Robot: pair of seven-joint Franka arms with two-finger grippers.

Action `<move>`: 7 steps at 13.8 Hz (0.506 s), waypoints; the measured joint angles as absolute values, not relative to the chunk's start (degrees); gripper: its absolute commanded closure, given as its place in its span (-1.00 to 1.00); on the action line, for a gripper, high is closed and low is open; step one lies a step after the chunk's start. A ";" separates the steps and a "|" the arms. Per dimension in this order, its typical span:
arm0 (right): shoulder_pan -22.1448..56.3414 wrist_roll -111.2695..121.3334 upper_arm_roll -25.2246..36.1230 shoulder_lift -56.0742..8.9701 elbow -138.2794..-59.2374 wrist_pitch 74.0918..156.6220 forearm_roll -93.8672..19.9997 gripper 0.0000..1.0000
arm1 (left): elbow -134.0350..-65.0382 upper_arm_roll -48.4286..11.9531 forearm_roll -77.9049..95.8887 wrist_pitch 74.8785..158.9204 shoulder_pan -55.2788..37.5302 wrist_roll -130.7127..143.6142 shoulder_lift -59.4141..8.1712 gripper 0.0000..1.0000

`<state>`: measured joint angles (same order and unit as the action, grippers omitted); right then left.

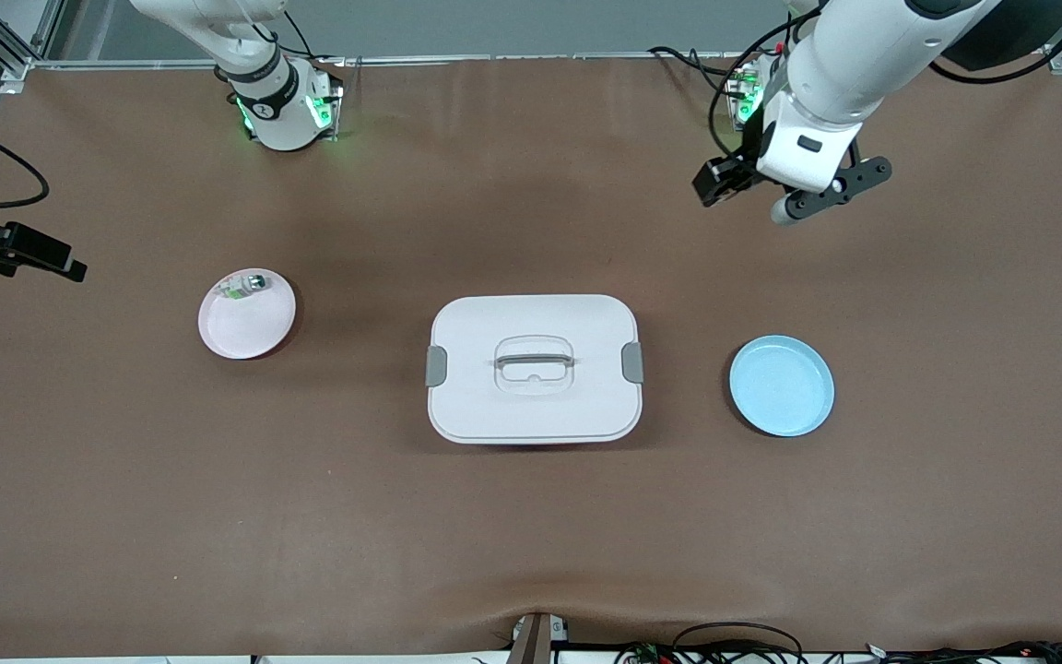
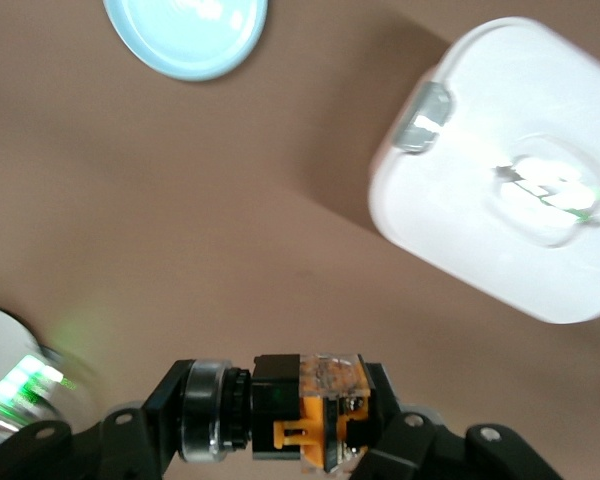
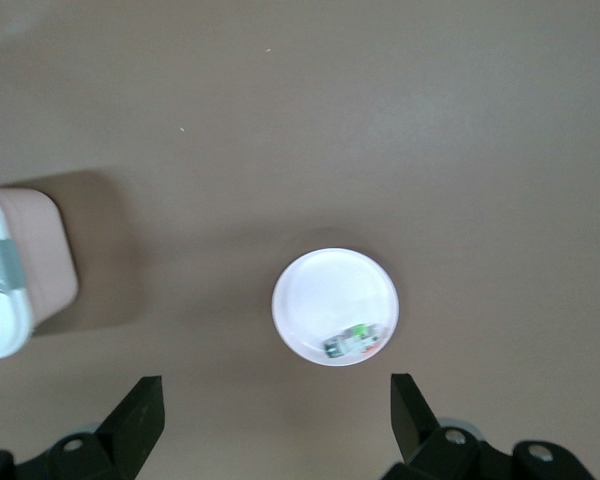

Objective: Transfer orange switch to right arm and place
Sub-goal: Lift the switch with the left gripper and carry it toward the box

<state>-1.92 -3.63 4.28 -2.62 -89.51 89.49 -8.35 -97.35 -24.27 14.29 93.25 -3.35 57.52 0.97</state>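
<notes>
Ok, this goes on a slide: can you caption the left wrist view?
Left gripper clamps the black-and-orange switch above brown table, near white lidded box.

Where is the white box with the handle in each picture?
Front view: the white box sits mid-table, between the pink plate and the blue plate.
Left wrist view: the box fills the upper corner, beside the blue plate, above the left claw holding the orange switch.
Right wrist view: only its corner shows at the edge.
Shared landmark: the box's grey latch.
</notes>
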 measured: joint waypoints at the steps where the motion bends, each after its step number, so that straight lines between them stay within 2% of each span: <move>1: -1.86 -5.41 4.14 -2.31 -89.53 89.49 -9.93 -1.00 | -95.21 -24.38 16.47 93.60 -3.38 61.32 -1.27 0.77; 2: -1.72 -7.53 3.96 -1.96 -89.54 89.50 -11.56 -1.00 | -93.70 -24.72 18.16 95.04 -3.53 64.75 -3.42 0.77; 7: 3.20 -22.14 3.20 0.02 -89.61 93.71 -18.61 -1.00 | -91.73 -26.30 20.01 112.59 -11.01 88.86 -10.59 0.77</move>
<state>3.20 -22.14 3.20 0.02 -89.61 93.71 -18.61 -91.73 -26.30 20.01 112.59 -11.01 88.86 -10.59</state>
